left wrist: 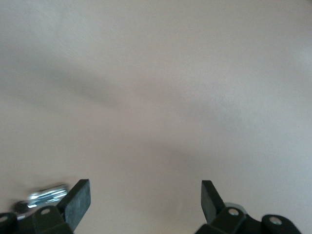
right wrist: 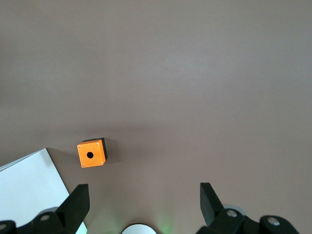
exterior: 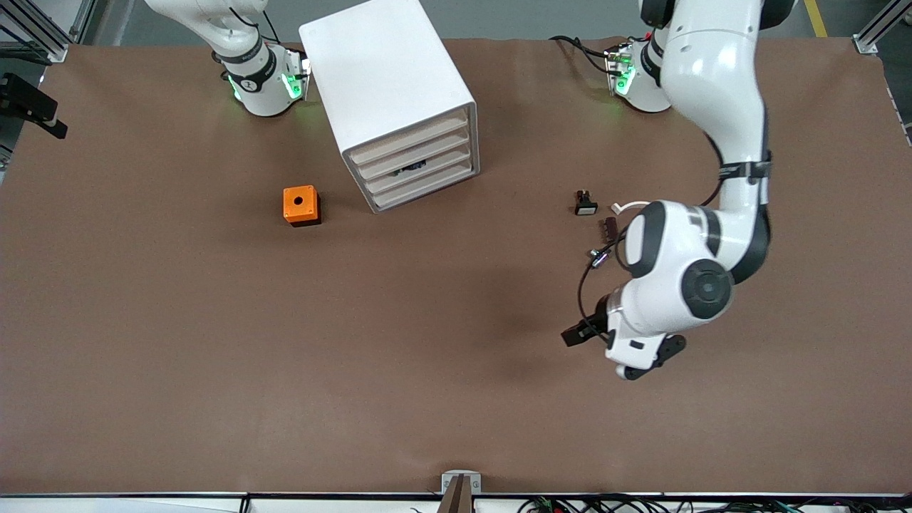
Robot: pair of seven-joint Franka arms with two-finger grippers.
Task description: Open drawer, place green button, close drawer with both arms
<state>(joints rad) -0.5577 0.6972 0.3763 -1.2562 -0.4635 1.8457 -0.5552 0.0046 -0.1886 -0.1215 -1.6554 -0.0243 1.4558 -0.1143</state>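
From the front camera I see the white four-drawer cabinet [exterior: 395, 92] standing near the robots' edge of the brown tabletop [exterior: 214, 342], turned at an angle so its drawer fronts face the front camera and slightly toward the left arm's end. The drawer [exterior: 420, 167], third from the top, is shut flush with the others, a shallow white plastic tray with its long axis running across the cabinet face; something dark shows at its front lip. I cannot pick out the green-capped button with any certainty. An orange cube with a hole [exterior: 301, 205] in its top sits beside the cabinet toward the right arm's end. Toward the left arm's end lie a small black-and-white component [exterior: 585, 203] and a small dark piece [exterior: 610, 227] just beside it. No writing I can read anywhere. The left arm reaches out over bare tabletop with the left gripper [exterior: 645, 360] hanging nearer the front edge than those parts. In the left wrist view its black fingers [left wrist: 78, 200] stand wide apart with nothing between them, only the smooth matte surface below. In the right wrist view the right gripper [right wrist: 144, 204] waits high near its base, fingers spread wide and empty, looking down on the orange cube and a corner of the cabinet.
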